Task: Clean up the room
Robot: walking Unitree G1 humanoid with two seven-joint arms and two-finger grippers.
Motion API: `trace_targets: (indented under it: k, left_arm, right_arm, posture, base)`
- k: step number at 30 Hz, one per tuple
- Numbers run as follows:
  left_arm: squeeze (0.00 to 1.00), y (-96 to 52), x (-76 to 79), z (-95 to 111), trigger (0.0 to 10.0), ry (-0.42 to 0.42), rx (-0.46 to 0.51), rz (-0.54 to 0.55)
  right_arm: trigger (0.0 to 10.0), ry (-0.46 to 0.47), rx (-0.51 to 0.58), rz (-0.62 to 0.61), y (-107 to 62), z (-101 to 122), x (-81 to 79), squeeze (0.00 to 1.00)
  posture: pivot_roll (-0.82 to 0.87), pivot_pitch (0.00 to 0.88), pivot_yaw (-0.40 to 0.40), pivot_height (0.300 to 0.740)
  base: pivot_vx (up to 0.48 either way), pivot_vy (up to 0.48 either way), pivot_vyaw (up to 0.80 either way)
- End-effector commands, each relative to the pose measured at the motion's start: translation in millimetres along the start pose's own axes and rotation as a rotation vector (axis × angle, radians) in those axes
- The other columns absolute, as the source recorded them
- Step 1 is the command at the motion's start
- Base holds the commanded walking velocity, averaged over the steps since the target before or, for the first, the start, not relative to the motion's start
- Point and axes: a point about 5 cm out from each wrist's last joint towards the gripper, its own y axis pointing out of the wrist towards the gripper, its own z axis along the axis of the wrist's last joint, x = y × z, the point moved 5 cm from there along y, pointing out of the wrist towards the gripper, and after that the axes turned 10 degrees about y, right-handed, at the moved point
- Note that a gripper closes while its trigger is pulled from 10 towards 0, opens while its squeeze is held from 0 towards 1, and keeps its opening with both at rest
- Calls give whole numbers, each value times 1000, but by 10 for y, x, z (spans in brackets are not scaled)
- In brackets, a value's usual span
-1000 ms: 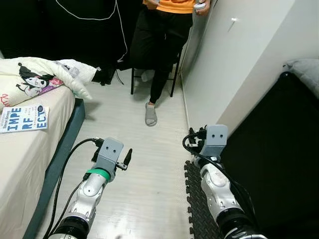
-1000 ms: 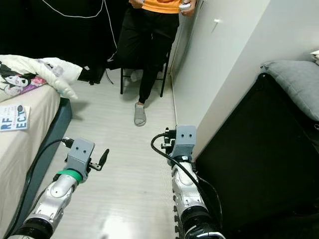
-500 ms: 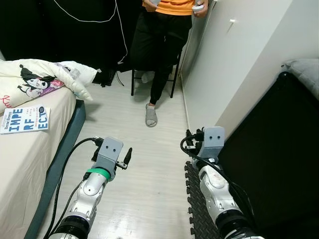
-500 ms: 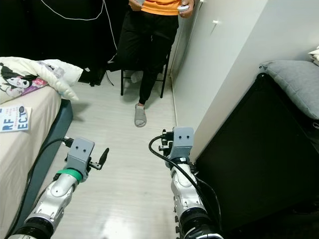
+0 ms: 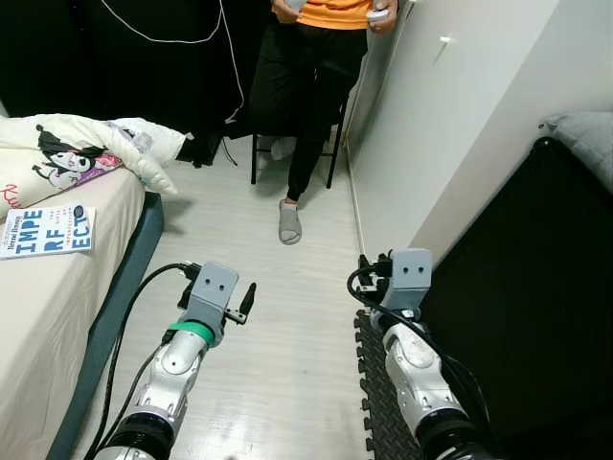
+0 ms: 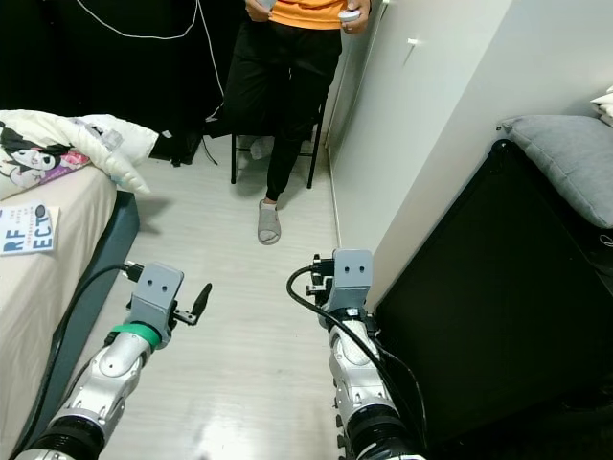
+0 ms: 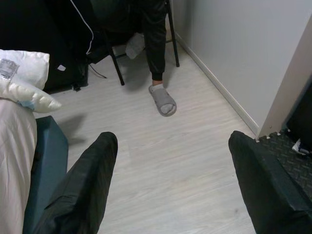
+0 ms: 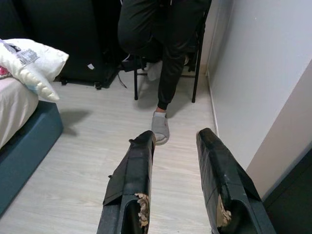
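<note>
Pale wood-grain floor [image 5: 287, 316], smooth, slightly glossy, runs up the middle of the room.

Far left: bed [image 5: 48, 307] with beige sheet over a dark teal base. On it a flat book [image 5: 46, 230] with a white cover and large blue letters, and behind it a soft cream pillow [image 5: 91, 153] with a cartoon print, one corner hanging past the mattress edge.

My left end effector [image 7: 173, 185]: two blunt black fingers [image 7: 85, 187] spread wide, holding nothing, above bare floor just beside the bed base. Green band on that silver wrist [image 5: 189, 332].

Centre, ahead: a person [image 5: 311, 86] in black trousers and an orange top sits on a thin black metal chair [image 5: 292, 144], one foot in a grey slipper [image 5: 289, 221] flat on the floor. White cable [image 5: 163, 29] loops against the black backdrop behind.

My right end effector [image 8: 175, 180]: fingers parallel, narrow gap, empty; pads [image 8: 142, 204] worn and frayed at the inner edges. It points towards the slipper, well apart from it.

Right: plain white wall [image 5: 460, 125]. Black interlocking foam mat [image 5: 369, 383], ridged, lies under my right arm. Past it a large black block [image 5: 536, 307] with a grey cushion [image 6: 565, 158] on top.
</note>
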Motion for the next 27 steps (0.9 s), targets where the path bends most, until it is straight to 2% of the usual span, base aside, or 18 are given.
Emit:
trace_targets:
  k: [1, 13, 27]
  left_arm:
    - [0, -22, 86, -31, 10000, -4, -10, -30]
    - [0, -12, 92, -27, 10000, -2, -13, -37]
    - [0, -7, 95, -20, 10000, -2, -13, -39]
  right_arm:
    - [10000, -12, -6, -7, -43, -37, 31, 0]
    - [10000, -40, -11, 8, -49, -55, -8, 0]
    - [10000, -61, -26, -17, -46, -71, 58, 0]
  posture:
    - [-29, 51, -29, 720]
    - [-28, 50, -26, 720]
    - [-28, 50, -26, 720]
  base:
    - [0, 0, 0]
    - [440, 0, 0]
    - [354, 0, 738]
